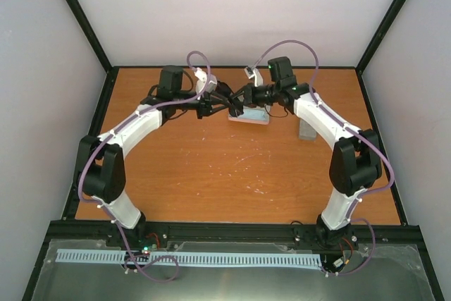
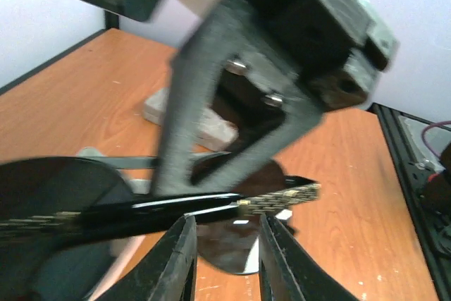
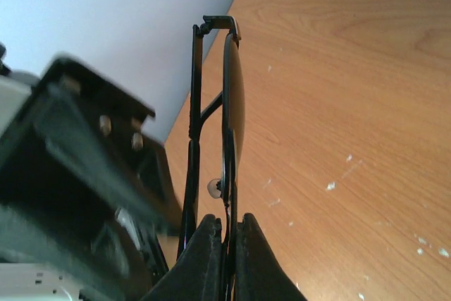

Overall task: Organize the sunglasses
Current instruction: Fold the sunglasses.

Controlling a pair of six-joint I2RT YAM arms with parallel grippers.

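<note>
black sunglasses (image 3: 234, 103) with gold chequered trim; orange wood-grain table (image 1: 211, 174); grey case (image 1: 307, 130)

Soft, even light; crisp from above, blurred up close.
The top view is bright and flat, with faint soft shadows on the table (image 1: 211, 174) and slightly washed-out pale walls (image 1: 232, 12). In the left wrist view everything near the lens is smeared and out of focus, and white glare streaks the glossy sunglasses (image 2: 162, 209). The right wrist view shows their dark frame and the table's grain fairly sharp, while the black mass (image 3: 77, 174) at lower left is blurred.
</note>
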